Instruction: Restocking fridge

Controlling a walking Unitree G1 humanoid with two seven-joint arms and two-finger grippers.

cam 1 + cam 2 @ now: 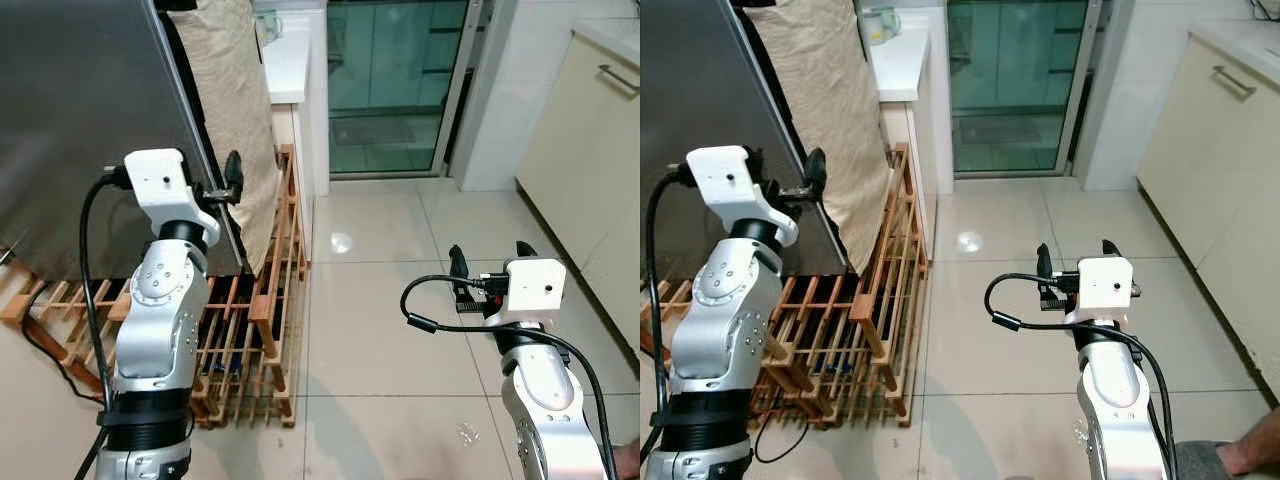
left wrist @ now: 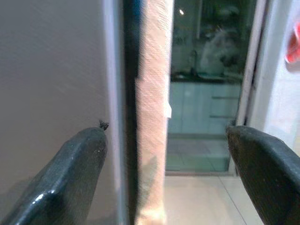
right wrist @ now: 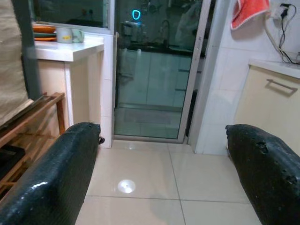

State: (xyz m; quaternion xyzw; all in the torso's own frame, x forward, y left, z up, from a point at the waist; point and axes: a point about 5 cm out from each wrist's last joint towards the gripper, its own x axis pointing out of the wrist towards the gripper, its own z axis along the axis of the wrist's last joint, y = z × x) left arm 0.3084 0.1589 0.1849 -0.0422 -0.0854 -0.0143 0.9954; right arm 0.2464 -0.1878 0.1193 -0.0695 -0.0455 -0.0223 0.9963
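The fridge's grey steel door (image 1: pixel 90 120) takes up the upper left. My left gripper (image 1: pixel 222 190) is raised to the door's right edge and stands open. In the left wrist view its fingers (image 2: pixel 70 178) straddle that door edge (image 2: pixel 115 93), with one on the steel face and the other out past a dark gap. My right gripper (image 1: pixel 490 258) hovers high over the tiled floor to the right, open with nothing between its fingers (image 3: pixel 47 183).
A beige cloth (image 1: pixel 235 110) hangs just right of the fridge. A slatted wooden rack (image 1: pixel 250 330) stands on the floor below it. Behind are a white counter (image 1: pixel 285 60) and a glass sliding door (image 1: pixel 395 80). Cream cabinets (image 1: pixel 580 150) line the right. A person's arm (image 1: pixel 1250 455) shows at the bottom right.
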